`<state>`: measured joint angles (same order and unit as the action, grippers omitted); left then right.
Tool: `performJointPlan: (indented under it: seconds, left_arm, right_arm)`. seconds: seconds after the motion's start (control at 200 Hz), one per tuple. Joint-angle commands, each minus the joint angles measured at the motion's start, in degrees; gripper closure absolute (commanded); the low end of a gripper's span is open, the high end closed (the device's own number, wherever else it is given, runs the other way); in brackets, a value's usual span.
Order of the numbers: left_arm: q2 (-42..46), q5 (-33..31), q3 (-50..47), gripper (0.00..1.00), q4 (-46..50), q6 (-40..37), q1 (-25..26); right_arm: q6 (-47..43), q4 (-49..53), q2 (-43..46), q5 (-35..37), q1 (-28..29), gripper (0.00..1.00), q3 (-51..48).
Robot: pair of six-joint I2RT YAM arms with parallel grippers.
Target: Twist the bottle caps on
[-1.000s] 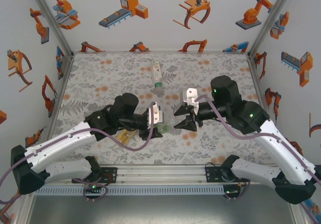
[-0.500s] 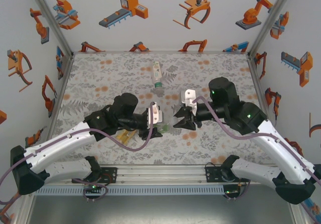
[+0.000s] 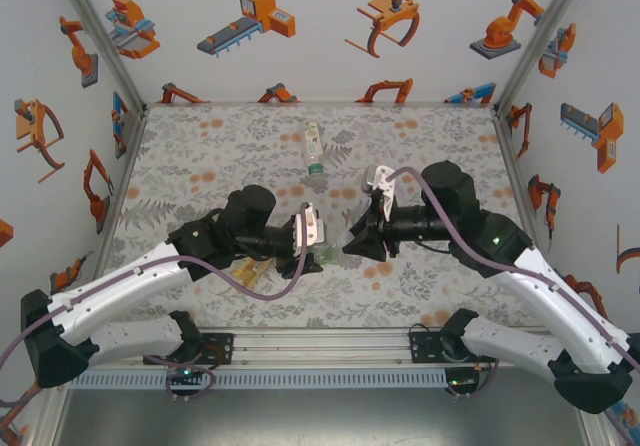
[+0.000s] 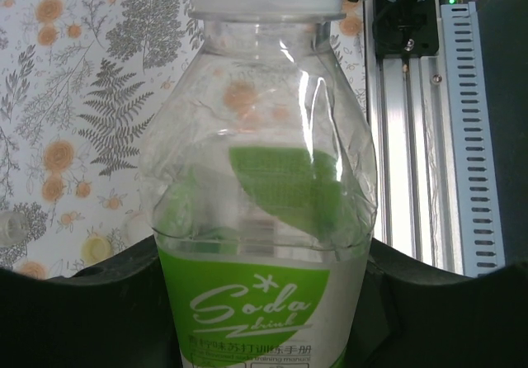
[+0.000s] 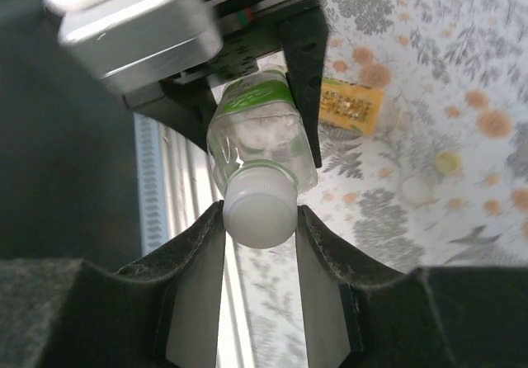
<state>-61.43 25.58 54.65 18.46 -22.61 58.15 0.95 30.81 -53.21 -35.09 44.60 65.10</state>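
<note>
Judging from how things lie now, we are at the first of three cappings. The left fingers (image 3: 308, 253) are closed around the body of the soda bottle (image 4: 264, 219), a clear one with a green label. They hold it on its side above the desk (image 3: 200, 156), with the neck toward the right arm. The right fingers (image 3: 352, 246) are narrow and press on both sides of the white cap (image 5: 259, 211), which sits on the neck of the soda bottle. We cannot tell how deep this cap is on the thread, so we think the turning is in hand and not finished.

Two more bottles are left, as far as we see. The orange-yellow bottle (image 3: 250, 269) lies on the desk near the soda bottle, under the left arm. The second clear bottle (image 3: 313, 151) lies well apart from the soda bottle, toward the far wall; its green neck looks open. A yellow cap (image 5: 448, 162) and a pale loose cap (image 5: 415, 190) lie on the desk near the soda bottle, close to each other.
</note>
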Motion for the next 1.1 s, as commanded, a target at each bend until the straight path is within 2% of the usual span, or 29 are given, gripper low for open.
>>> performJointPlan:
  seconds: [0.0, 0.175, 0.376, 0.426, 0.531, 0.616, 0.706, 0.851, 0.941, 0.966, 1.051, 1.092]
  left_arm:
    - [0.39, 0.25, 1.53, 0.80, -0.96, 0.47, 0.27]
    - [0.14, 0.01, 1.51, 0.80, -1.02, 0.29, 0.29]
    - [-0.62, 0.08, 1.94, 0.80, -1.10, -0.11, 0.30]
    - [-0.75, 0.08, 1.89, 0.80, -1.17, -0.11, 0.28]
    - [-1.22, -0.05, 2.12, 0.80, -1.32, -0.06, 0.29]
    - [-1.47, -0.10, 2.36, 0.80, -0.92, 0.08, 0.38]
    - [-1.36, -0.18, 2.39, 0.80, -0.79, 0.01, 0.35]
    - [-1.53, 0.33, 2.54, 0.79, -0.81, -0.22, 0.53]
    - [-1.46, 0.35, 2.69, 0.79, -0.80, -0.23, 0.56]
    - [-1.35, 0.26, 2.58, 0.79, -0.75, -0.33, 0.56]
    - [-1.02, 0.17, 2.56, 0.79, -0.80, -0.56, 0.60]
    - [-0.93, 0.34, 2.51, 0.79, -0.80, -0.57, 0.60]
  right_arm:
    - [22.68, -4.88, 0.89, 8.38, 0.57, 1.00, -1.30]
    - [49.17, -2.56, -0.46, 14.86, 1.63, 1.00, -0.53]
    - [73.84, 5.98, -0.75, 20.75, 1.80, 1.00, 1.72]
    - [78.00, 8.62, -0.45, 21.93, 1.81, 1.00, 2.06]
    - [80.43, 12.17, -1.26, 22.01, 1.81, 1.00, 4.24]
    - [83.59, 9.45, -1.07, 20.69, 1.97, 1.00, 3.69]
    - [82.87, 9.93, -0.57, 21.56, 2.25, 1.00, 3.62]
    - [74.76, 9.38, 0.01, 23.61, 2.25, 1.00, 4.16]
    - [66.28, 9.47, -0.85, 23.21, 2.25, 0.64, 6.90]
    - [63.82, 9.83, -1.13, 22.76, 2.20, 0.56, 7.75]
    - [55.86, 10.41, -1.34, 21.41, 2.25, 0.44, 9.49]
    - [52.09, 10.02, -0.99, 21.08, 2.25, 0.42, 9.75]
